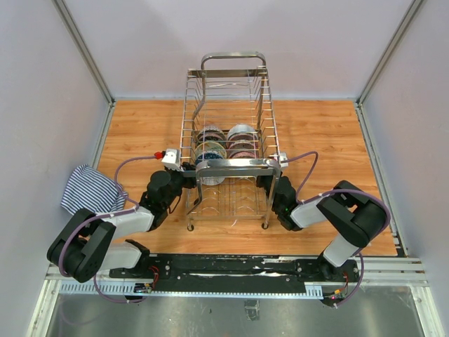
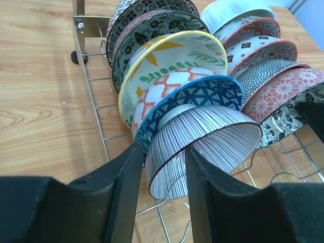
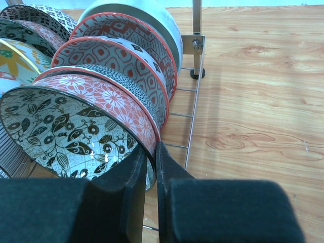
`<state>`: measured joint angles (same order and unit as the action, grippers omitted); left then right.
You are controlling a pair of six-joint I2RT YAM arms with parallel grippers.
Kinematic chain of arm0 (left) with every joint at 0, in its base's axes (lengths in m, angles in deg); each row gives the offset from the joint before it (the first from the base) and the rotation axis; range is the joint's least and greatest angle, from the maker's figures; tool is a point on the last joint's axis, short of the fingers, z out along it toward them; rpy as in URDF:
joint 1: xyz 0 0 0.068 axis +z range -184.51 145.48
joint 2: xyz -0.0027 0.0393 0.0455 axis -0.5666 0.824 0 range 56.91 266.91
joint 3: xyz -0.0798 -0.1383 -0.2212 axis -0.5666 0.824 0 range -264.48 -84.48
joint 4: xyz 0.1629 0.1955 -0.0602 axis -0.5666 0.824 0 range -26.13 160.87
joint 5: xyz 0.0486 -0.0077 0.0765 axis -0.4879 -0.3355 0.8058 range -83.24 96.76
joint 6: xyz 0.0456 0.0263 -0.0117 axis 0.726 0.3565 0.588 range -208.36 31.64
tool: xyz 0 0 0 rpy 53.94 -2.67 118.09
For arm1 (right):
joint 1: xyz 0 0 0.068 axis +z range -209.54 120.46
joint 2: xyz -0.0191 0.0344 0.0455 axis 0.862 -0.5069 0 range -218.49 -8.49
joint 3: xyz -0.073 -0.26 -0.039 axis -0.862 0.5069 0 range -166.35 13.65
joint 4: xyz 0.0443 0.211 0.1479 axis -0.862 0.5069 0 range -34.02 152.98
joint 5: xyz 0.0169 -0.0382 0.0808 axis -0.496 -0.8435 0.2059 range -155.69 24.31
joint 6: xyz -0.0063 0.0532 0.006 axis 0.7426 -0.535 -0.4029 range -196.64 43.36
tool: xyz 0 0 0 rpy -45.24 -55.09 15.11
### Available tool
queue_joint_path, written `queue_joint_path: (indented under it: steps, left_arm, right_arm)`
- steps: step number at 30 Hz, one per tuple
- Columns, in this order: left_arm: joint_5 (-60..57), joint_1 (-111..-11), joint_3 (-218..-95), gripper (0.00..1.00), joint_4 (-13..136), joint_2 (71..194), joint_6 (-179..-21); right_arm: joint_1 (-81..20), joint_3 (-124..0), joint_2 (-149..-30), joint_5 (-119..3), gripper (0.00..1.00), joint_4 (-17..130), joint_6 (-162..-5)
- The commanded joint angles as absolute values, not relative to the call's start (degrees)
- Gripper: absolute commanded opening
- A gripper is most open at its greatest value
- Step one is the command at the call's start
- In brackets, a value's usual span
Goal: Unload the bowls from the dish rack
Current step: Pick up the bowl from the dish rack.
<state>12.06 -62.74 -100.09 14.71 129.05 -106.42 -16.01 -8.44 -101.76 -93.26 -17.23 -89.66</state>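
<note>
Because the bowls stand on edge in two rows inside the rack mid-table, we take the front ones by their rims: the right gripper is clenched on the leafy bowl, and the left gripper sits astride the striped bowl, though we cannot tell whether it is pinching.

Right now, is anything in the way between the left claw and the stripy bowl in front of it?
Nothing visible stands between them. The left gripper has a finger on either side of the striped bowl, the nearest in its row in the dish rack. The blue-patterned bowl leans behind it, not in front.
</note>
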Motion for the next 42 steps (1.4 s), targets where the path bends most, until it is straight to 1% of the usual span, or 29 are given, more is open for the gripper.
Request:
queue_joint_path:
  steps: [1, 25, 36, 42]
  left_arm:
    - [13.00, -63.22, -99.56, 0.43, 13.56, 128.37, -105.63]
    - [13.21, -63.21, -99.59, 0.44, 13.47, 128.46, -105.64]
    - [12.04, -63.22, -100.01, 0.44, 14.87, 128.35, -105.15]
    - [11.54, -63.24, -100.26, 0.44, 16.74, 128.29, -104.97]
  right_arm:
    - [-15.25, -8.83, -101.65, -97.25, 0.07, -27.23, -88.12]
    - [-16.39, -7.88, -100.68, -95.66, 0.07, -29.90, -87.10]
    - [-17.68, -7.32, -98.14, -94.66, 0.06, -29.45, -86.94]
    - [-18.06, -7.52, -95.18, -93.67, 0.06, -26.67, -86.25]
